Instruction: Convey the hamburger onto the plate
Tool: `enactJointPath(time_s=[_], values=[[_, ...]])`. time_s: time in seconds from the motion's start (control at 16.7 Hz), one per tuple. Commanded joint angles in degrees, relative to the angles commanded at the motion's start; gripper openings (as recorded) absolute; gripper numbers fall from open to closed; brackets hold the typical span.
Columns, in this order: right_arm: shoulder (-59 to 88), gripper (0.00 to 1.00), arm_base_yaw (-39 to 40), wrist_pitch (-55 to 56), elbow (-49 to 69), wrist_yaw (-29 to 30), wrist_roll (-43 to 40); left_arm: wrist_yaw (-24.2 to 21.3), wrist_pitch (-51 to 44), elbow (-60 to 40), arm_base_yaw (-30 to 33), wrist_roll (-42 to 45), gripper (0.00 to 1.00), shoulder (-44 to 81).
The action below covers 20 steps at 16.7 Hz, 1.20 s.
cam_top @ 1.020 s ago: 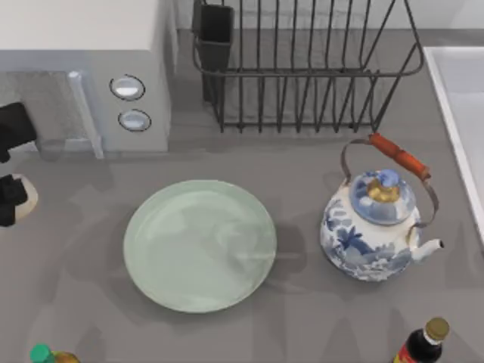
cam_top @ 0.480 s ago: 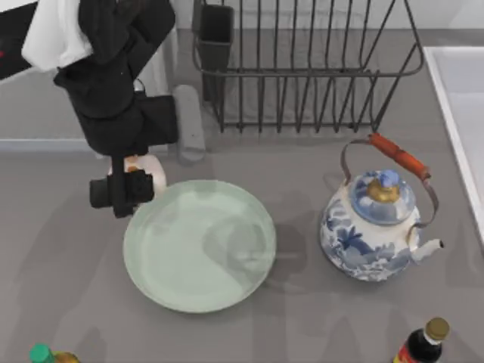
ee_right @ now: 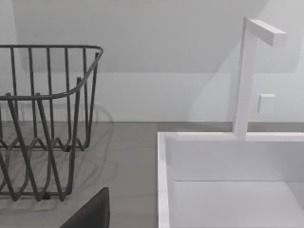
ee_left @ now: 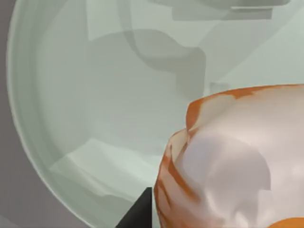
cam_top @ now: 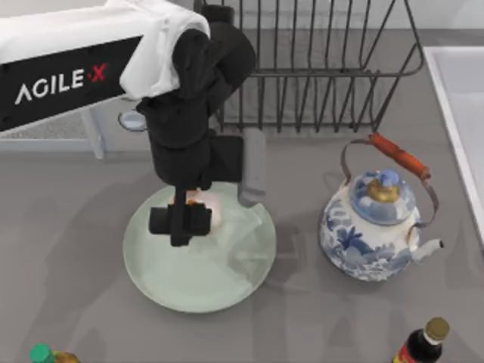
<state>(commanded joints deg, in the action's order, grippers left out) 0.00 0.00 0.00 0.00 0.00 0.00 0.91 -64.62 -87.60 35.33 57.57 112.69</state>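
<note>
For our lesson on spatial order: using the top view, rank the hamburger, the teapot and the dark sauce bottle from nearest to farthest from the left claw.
1. hamburger: held in the left claw, above the plate.
2. teapot: to the right of the plate.
3. dark sauce bottle: at the table's lower right edge.

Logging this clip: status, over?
Left hand shut on hamburger, above plate. Not released. Teapot off to the right, nothing blocking.
</note>
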Motion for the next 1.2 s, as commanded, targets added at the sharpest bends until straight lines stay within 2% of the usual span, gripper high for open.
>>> enactJointPath(time_s=[0.3, 0.66, 0.96, 1.2], values=[[0.0, 1.0, 0.0, 0.0, 0.0, 0.0, 0.0, -0.2, 1.3, 1.6, -0.3, 0.0, 0.0, 0.7], [0.0, 1.0, 0.0, 0.0, 0.0, 0.0, 0.0, -0.1, 8.6, 5.8, 0.0, 0.0, 0.0, 2.9], [0.0, 1.0, 0.0, 0.0, 0.0, 0.0, 0.0, 0.0, 9.3, 6.2, 0.0, 0.0, 0.0, 3.0], [0.0, 1.0, 0.0, 0.0, 0.0, 0.0, 0.0, 0.0, 9.3, 6.2, 0.0, 0.0, 0.3, 3.0]])
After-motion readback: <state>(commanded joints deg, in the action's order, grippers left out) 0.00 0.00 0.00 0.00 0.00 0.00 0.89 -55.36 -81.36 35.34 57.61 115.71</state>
